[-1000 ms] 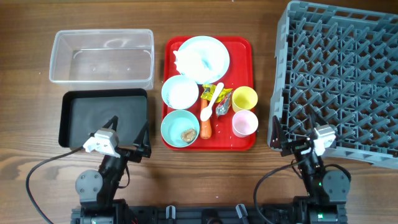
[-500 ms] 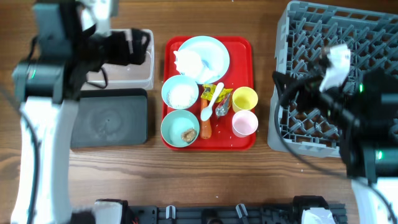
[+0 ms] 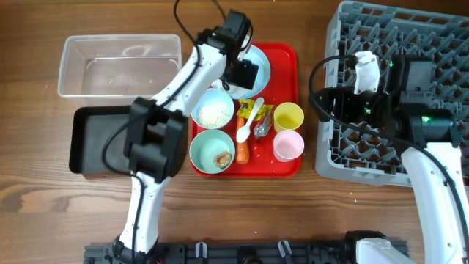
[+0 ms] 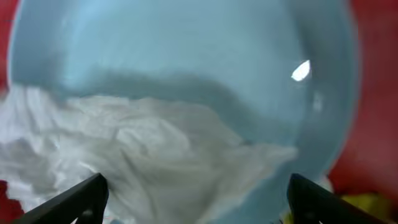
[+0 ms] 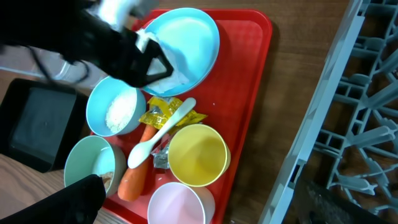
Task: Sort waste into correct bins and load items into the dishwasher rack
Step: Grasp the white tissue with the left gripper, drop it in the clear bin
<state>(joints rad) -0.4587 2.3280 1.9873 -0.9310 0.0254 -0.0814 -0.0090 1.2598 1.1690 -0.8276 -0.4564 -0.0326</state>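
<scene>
Napkin (image 4: 143, 155), white, crumpled, on pale blue plate (image 4: 205, 56), left hand (image 4: 196, 193) spread wide over it, right hand (image 5: 202, 193) spread, empty.

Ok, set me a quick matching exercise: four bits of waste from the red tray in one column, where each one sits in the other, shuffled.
1 napkin
2 rice
3 brownish lump
4 carrot piece

A lying on the red tray
B in the front bowl, nearest the robot
C on the plate
D in the middle bowl, next to the plate

Pairs: 1-C, 2-D, 3-B, 4-A
</scene>
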